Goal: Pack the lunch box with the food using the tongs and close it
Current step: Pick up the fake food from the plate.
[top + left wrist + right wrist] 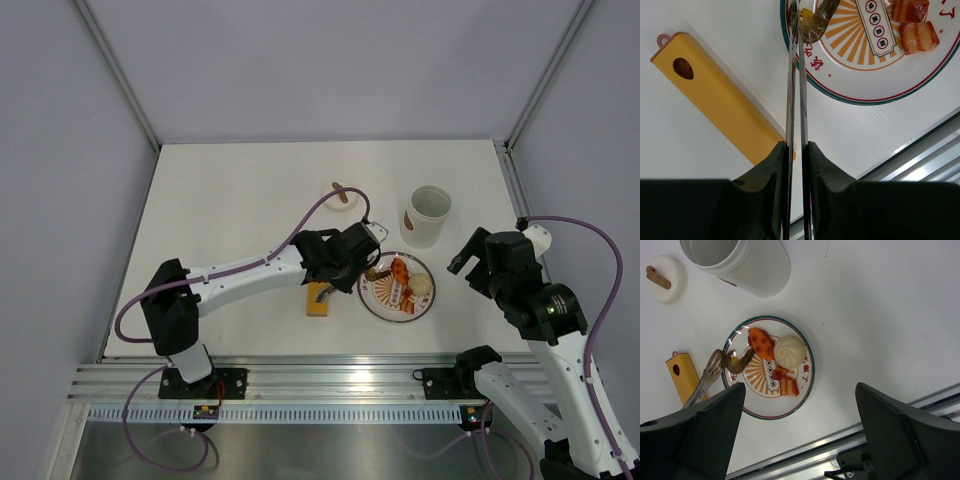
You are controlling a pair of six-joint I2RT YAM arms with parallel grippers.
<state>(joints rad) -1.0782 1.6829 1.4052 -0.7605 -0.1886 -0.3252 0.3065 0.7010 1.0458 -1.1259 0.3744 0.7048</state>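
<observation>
My left gripper (345, 255) (796, 145) is shut on the slim grey tongs (795, 75), squeezing their two arms almost together. The tong tips (715, 365) are closed beside a dark brown-green piece of food (812, 22) (738, 361) at the left rim of the patterned plate (380, 302) (765, 402). On the plate lie an orange-red piece (761, 342), a pale bun (789, 351) and brown meat cubes (786, 382) (917, 30). The white lunch box (428, 215) (740, 260) stands open behind the plate. My right gripper (468, 255) (799, 390) hangs open above the plate's right side, holding nothing.
A long flat yellow bar (319, 298) (715, 100) lies just left of the plate, under the left wrist. A round white lid with a brown handle (343, 193) (662, 272) rests left of the tub. The metal rail (840, 450) runs along the table's near edge.
</observation>
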